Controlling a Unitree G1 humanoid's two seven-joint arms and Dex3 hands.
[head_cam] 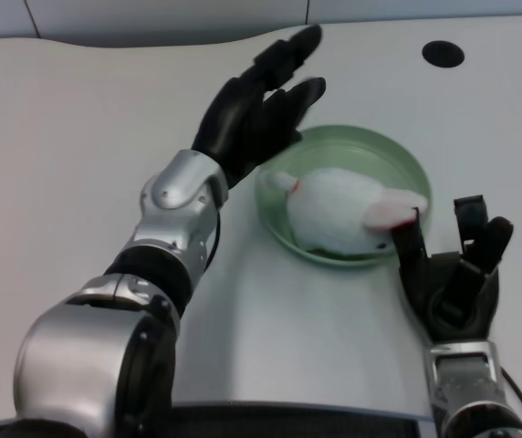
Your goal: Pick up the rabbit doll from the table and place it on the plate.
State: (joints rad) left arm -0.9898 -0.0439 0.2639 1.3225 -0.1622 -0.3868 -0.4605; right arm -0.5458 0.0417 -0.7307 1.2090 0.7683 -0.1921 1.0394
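Nearest to us, at the bottom left of the head view, our left arm's silver shoulder and forearm rise diagonally across the white table (pixel 78 137), and at the lower right our right hand (pixel 457 274) waits upright, its dark fingers standing just beside the near rim of the plate. Farther in, at the middle of the table, we see the green plate (pixel 405 160), a shallow round dish, with the rabbit doll (pixel 334 214) lying inside it on its side, white and plush, one pink-lined ear pointing toward the right hand and a small pale end pointing left. We judge the doll to be very light, soft and compressible, not fragile and not slippery, since fabric grips well against the fingers; its rounded body is the best place to take hold, from above and across the middle, whereas an ear would flop and let the body swing. Beyond and to the left of the plate, our left hand (pixel 256 109) hangs over the table at the plate's far left edge, its black fingers (pixel 288 55) spread and stretched away from us, holding nothing and apart from the doll. From how things lie, we judge the placing done, with only the hand left to draw clear.
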